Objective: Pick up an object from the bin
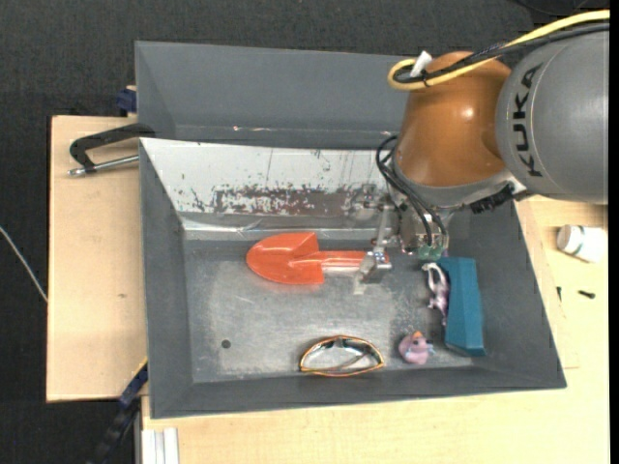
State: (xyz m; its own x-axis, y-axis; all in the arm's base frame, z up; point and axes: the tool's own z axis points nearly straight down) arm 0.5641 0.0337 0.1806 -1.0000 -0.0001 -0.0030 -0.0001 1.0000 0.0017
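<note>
The orange toy shovel point(286, 259) lies flat on the floor of the bin point(162, 307), about the middle and a little toward the back wall. It is bright orange plastic. Its blade is broad and rounded, narrow at the left and widening to the right, where it runs into a slim, straight handle of the same colour. The handle points to the right, roughly level with the back wall. The blade looks smooth and slightly dished, with a lighter sheen along its upper edge.

The hand point(376, 260) is low in the bin at the right end of that handle, its metal tips down at the handle's far end. From this angle I cannot tell whether the hand is apart, together or clamped on the handle. Above it are the orange cover point(450, 124) and the grey arm point(566, 104), which comes in from the right with a yellow cable looped over the top.

To the right of the hand, a blue block point(463, 305) lies lengthwise along the right wall. A small pink and white thing point(436, 288) is just beside its left face. Near the front wall sit a small pink figure point(416, 348) and, to its left, a pair of glasses point(340, 356) with an orange rim. Both are well apart from the shovel.
</note>
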